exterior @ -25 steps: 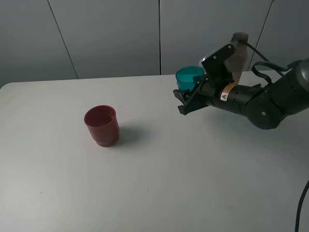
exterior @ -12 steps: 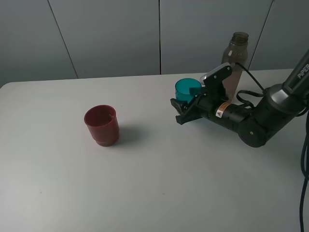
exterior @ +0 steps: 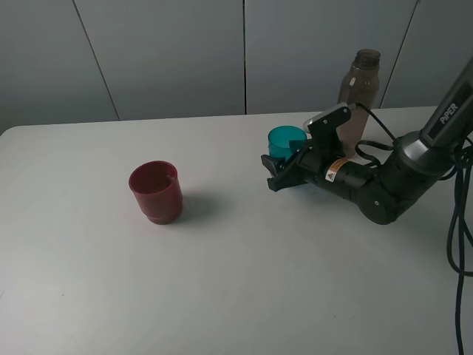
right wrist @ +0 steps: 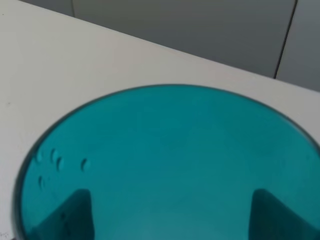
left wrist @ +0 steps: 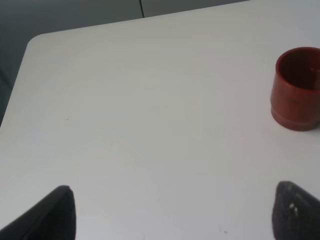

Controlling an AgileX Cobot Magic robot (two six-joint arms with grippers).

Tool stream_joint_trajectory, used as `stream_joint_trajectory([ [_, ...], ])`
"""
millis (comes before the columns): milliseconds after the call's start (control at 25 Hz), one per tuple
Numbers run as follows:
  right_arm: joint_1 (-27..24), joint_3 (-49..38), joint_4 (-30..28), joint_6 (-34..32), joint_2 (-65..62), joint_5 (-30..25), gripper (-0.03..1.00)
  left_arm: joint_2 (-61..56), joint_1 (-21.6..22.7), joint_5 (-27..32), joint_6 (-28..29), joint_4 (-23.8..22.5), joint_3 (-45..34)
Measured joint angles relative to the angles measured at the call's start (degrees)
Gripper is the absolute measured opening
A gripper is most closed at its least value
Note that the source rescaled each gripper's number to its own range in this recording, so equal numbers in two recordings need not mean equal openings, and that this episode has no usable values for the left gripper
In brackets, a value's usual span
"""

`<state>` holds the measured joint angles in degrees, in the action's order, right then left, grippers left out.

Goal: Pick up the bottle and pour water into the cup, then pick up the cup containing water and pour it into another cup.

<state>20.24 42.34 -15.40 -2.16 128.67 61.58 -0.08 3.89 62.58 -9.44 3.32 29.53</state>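
Robotics lab test bench, bare white table (exterior: 236,296), plain grey wall panels (exterior: 170,55), cabled robot arm (exterior: 399,174)

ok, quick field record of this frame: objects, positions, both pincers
bottle: upright, back right of table, uncapped
teal cup: upright, left of bottle
right pincer: around teal cup, shut on it
red cup: upright, left of centre, nothing touching it
left pincer: open, holds nothing, red cup off to one side
table: white

Even soft light, faint shadows, sharp
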Motion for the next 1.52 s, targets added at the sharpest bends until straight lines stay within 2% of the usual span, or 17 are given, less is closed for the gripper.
stream_joint_trajectory([
  [480,-0.13,0.0,1.18,-3.81,0.49,-0.33,0.07,0.0,0.0,0.0,0.0,0.0,0.0],
  [520,-0.22,0.0,1.18,-4.03,0.59,-0.33,0.28,0.0,0.0,0.0,0.0,0.0,0.0],
  [560,-0.22,0.0,1.18,-4.03,0.58,-0.33,0.61,0.0,0.0,0.0,0.0,0.0,0.0],
  [600,-0.22,0.0,1.18,-4.03,0.58,-0.33,0.86,0.0,0.0,0.0,0.0,0.0,0.0],
  [680,-0.22,0.0,1.18,-4.03,0.58,-0.48,0.97,0.0,0.0,0.0,0.0,0.0,0.0],
  [960,-0.22,-2.45,1.08,-3.2,-2.52,-3.06,0.99,0.0,0.0,0.0,0.0,0.0,0.0],
  [1280,-0.22,-9.52,1.44,-1.61,-12.08,-14.9,1.0,0.0,0.0,0.0,0.12,0.0,0.0],
  [1520,-0.22,-16.09,2.98,-1.53,-26.83,-24.51,1.0,0.0,0.0,0.0,0.01,0.0,0.0],
])
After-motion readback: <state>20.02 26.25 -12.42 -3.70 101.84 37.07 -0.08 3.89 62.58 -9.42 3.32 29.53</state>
